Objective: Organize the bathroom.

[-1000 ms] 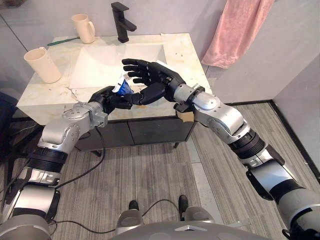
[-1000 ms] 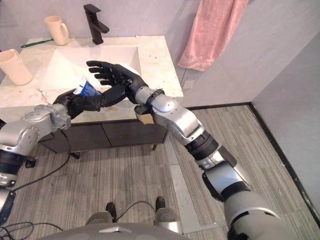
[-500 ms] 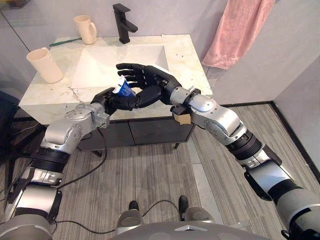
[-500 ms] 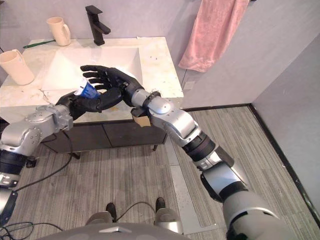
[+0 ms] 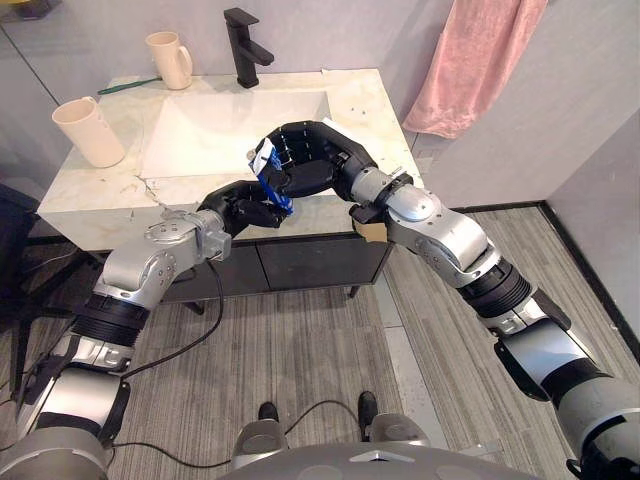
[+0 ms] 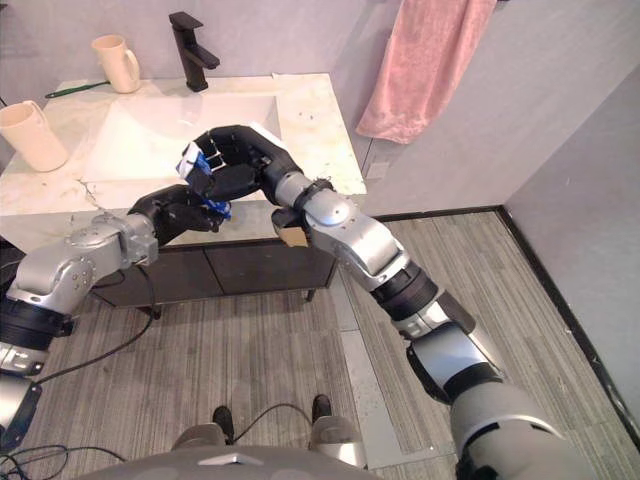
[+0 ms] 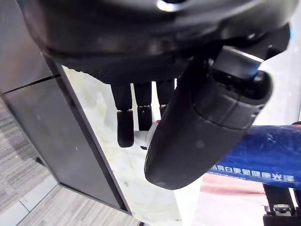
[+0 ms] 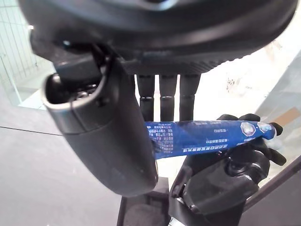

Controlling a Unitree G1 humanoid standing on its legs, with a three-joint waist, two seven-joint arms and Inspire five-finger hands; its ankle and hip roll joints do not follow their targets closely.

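Marble vanity top with sunken basin, black faucet at back. Pink towel hangs on wall to right. Two cream mugs on left side: one near front edge, one at back corner beside green toothbrush.

Right hand over vanity's front edge, fingers curled round blue toothpaste tube.

Left hand just below, touching tube's lower end; fingers curled, grip on tube unclear.
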